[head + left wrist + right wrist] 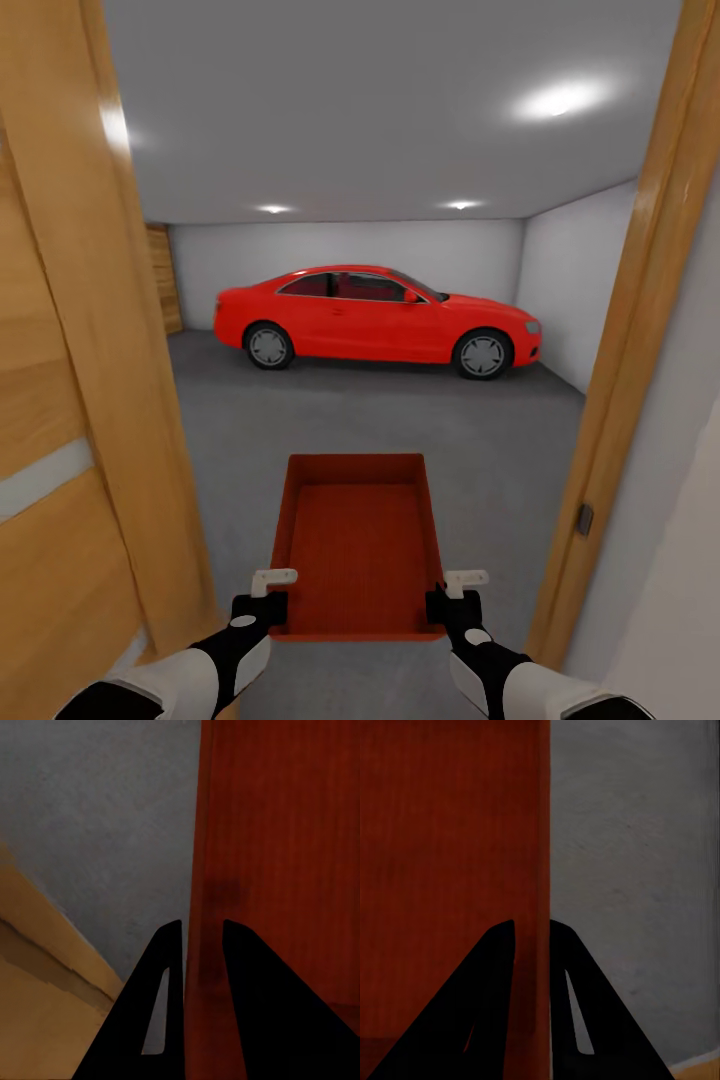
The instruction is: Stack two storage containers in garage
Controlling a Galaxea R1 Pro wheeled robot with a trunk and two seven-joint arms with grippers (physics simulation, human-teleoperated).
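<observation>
I hold one orange-red storage container point(358, 540) in front of me, its open top up, inside a wooden doorway. My left gripper point(266, 607) is shut on its left wall near the close corner, and my right gripper point(450, 605) is shut on its right wall. In the left wrist view the black fingers point(169, 1020) straddle the red wall point(206, 870). In the right wrist view the fingers point(495, 1012) pinch the wall point(544, 855) the same way. Beyond lies the garage with its grey concrete floor point(400, 420).
A wooden door point(60, 380) stands close on the left and the door frame post point(630, 360) on the right. A red car point(375, 320) is parked across the far end of the garage, with pale grey walls around it and open floor before it.
</observation>
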